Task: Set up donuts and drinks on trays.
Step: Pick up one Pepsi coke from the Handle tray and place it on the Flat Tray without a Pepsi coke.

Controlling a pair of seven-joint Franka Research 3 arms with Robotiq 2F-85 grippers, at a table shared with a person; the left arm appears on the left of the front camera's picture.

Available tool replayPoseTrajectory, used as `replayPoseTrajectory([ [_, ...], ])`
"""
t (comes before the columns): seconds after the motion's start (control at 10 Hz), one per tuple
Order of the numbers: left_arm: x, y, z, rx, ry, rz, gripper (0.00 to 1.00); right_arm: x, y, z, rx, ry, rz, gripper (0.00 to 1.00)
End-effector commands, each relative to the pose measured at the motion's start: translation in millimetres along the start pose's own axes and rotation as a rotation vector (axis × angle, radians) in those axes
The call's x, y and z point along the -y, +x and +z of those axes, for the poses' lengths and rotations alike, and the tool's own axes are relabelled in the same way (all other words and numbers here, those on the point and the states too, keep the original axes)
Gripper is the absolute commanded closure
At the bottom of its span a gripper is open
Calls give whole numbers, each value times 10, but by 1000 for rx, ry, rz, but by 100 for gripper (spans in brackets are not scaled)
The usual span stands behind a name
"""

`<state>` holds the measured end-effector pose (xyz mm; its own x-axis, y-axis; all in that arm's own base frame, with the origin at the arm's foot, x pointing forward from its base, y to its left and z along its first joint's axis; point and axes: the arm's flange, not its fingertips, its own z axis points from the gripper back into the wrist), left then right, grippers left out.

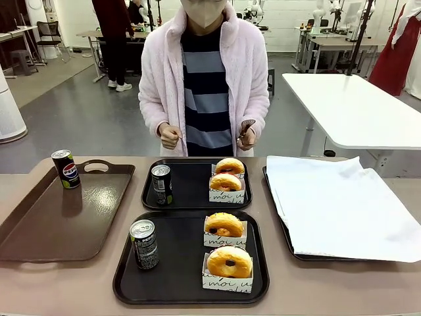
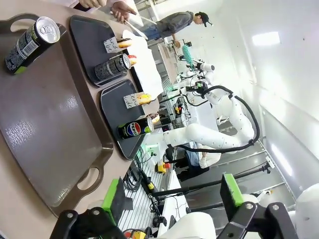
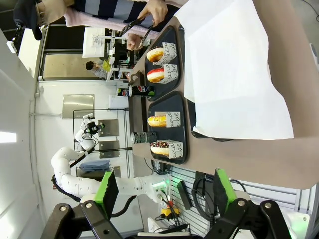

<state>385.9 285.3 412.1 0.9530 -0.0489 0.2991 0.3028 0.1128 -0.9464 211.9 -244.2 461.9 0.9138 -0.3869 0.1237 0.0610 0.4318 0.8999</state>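
On the table (image 1: pixel 39 289), two black trays (image 1: pixel 187 276) are each carrying two boxed donuts (image 1: pixel 229 262) and a can (image 1: pixel 144 244); the left gripper (image 2: pixel 172 199) and the right gripper (image 3: pixel 162 191) are hanging spread, holding nothing.

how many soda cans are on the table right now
3: one can on the brown tray, one can on the far black tray, one can on the near black tray.

Two matte black trays (image 1: pixel 187 232), each with golden-brown donuts (image 1: pixel 223 224) in white boxes (image 1: pixel 227 282) with black script, plus dark cans (image 1: pixel 145 244) with silver tops. The brown tray (image 1: pixel 62 217) is glossy and holds a Pepsi can (image 1: pixel 66 168) showing green. White paper (image 1: pixel 339 204) covers another tray. The worktop (image 1: pixel 20 289) is beige. The person wears a pale pink fleece (image 1: pixel 158 72) over a navy and grey striped shirt (image 1: pixel 206 85).
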Motion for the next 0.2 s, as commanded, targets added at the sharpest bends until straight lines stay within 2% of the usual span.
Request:
replayPoseTrajectory([
  [0.0, 17, 2, 21, -6, 9, 0, 0, -10, 13, -6, 12, 26, 15, 0],
  [0.1, 17, 2, 21, -6, 9, 0, 0, -10, 13, -6, 12, 26, 15, 0],
])
